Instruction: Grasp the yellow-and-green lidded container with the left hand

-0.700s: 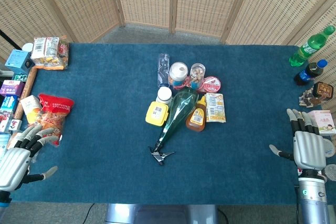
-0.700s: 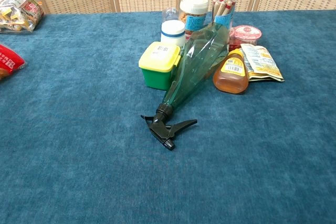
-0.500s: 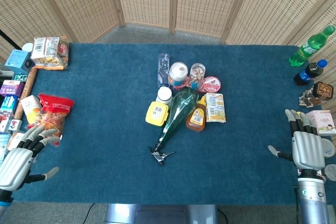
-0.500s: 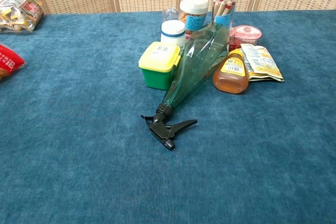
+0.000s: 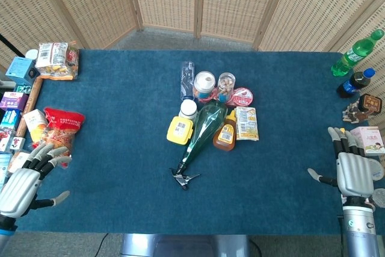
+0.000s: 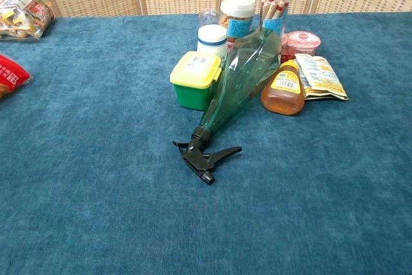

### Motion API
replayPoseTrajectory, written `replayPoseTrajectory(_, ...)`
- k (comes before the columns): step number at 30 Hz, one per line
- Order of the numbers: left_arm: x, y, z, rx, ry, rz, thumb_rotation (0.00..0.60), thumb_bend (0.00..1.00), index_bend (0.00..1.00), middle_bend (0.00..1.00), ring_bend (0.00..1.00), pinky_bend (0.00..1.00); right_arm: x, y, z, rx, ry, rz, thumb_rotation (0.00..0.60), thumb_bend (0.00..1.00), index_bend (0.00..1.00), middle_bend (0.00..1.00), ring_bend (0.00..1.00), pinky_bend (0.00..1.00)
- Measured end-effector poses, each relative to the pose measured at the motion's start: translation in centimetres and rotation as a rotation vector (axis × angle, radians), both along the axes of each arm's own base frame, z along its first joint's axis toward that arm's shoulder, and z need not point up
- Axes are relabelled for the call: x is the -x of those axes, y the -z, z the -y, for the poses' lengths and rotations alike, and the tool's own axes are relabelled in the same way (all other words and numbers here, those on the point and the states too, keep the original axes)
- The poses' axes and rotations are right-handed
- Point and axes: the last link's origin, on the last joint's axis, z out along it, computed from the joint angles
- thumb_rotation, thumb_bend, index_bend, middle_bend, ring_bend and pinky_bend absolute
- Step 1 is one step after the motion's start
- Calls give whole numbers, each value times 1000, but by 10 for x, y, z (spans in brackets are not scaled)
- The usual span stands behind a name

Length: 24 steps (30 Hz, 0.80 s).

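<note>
The yellow-and-green lidded container (image 5: 180,130) (image 6: 195,81) stands near the table's middle, its yellow lid up and its green body below, touching the side of a lying green spray bottle (image 5: 201,134) (image 6: 239,85). My left hand (image 5: 24,180) hovers at the table's near left corner, far from the container, fingers spread and empty. My right hand (image 5: 353,172) is at the near right edge, also spread and empty. Neither hand shows in the chest view.
Behind the container stand a white jar (image 5: 188,108), a blue-labelled jar (image 5: 204,83), a stick tube (image 5: 226,83) and a red cup (image 5: 243,96); a honey bottle (image 5: 227,132) and packet (image 5: 246,123) lie right. Snack bags (image 5: 60,126) and boxes crowd the left edge, drink bottles (image 5: 356,54) the far right.
My left hand has drifted slightly toward the table's middle. My right hand has barely shifted. The objects have not moved.
</note>
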Motion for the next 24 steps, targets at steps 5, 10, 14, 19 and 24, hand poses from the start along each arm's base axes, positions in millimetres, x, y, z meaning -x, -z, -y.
replayPoseTrajectory(5, -2, 3, -4, 23, 13, -7, 600, 242, 255, 168, 0, 0, 1, -1, -1, -3, 6, 2, 517, 0, 0, 90, 0, 101)
replayPoseTrajectory(10, -8, 7, -15, 48, 42, -10, 600, 241, 256, 162, 0, 0, 2, -1, -2, -6, 15, 3, 516, 0, 0, 90, 0, 102)
replayPoseTrajectory(14, -14, 9, -24, 63, 67, -16, 600, 242, 256, 161, 0, 0, 4, -3, -4, 1, 22, 5, 512, 0, 0, 89, 0, 102)
replayPoseTrajectory(19, -26, 15, -37, 108, 104, 6, 600, 241, 256, 162, 0, 0, 6, -5, -7, 7, 29, 8, 515, 0, 0, 90, 0, 101)
replayPoseTrajectory(24, -36, 22, -52, 150, 143, -9, 600, 243, 257, 162, 0, 0, 9, -9, -10, 17, 38, 13, 515, 0, 0, 90, 0, 101)
